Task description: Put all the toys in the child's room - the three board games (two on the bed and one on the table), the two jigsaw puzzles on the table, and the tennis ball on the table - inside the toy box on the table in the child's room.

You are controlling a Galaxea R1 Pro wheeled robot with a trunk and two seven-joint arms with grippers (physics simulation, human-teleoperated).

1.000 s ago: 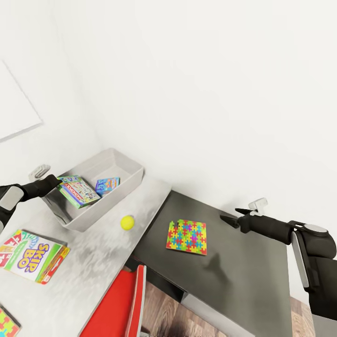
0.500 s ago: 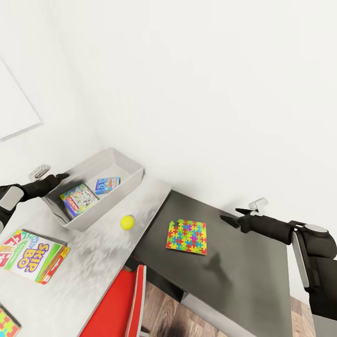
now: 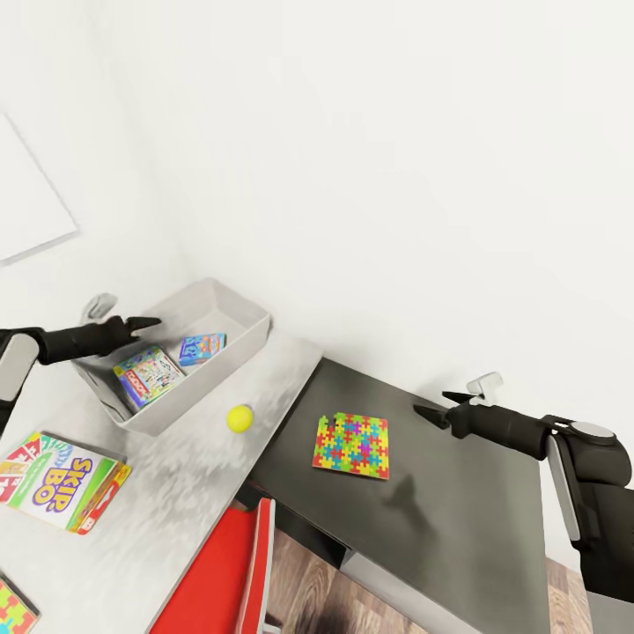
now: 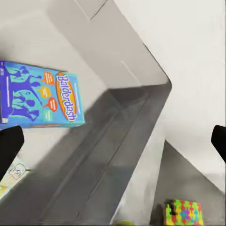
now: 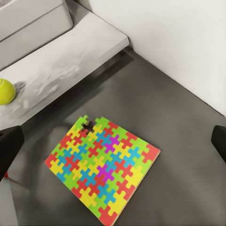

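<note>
Head view, centre left: the toy box (image 3: 236, 310) stands on the pale part of the table (image 3: 176, 475), against the wall. Two board games lie inside it: the green-white game (image 3: 148, 373) and the blue game (image 3: 202, 347). The SKIP BO game (image 3: 62, 482) lies flat on the table at lower left, outside the box. The tennis ball (image 3: 239, 418) rests on the table just beside the box's near wall. One jigsaw puzzle (image 3: 351, 445) lies flat on the dark lower section, centre frame; a second puzzle (image 3: 12, 608) is cut by the lower left corner.

The left claw (image 3: 145, 326) hangs over the box's left rim, fingers spread and empty. The right claw (image 3: 440, 407) hovers above the dark section at centre right, also spread and empty.

Governing relation, as judged: the centre puzzle lies to the left of and below the right claw, in the picture, near it, and well apart from the left claw. The right arm is the nearer. The puzzle is square, with no long axis, and lies slightly rotated to the table edge. Being thin and flat, it probably offers little edge to pinch.
</note>
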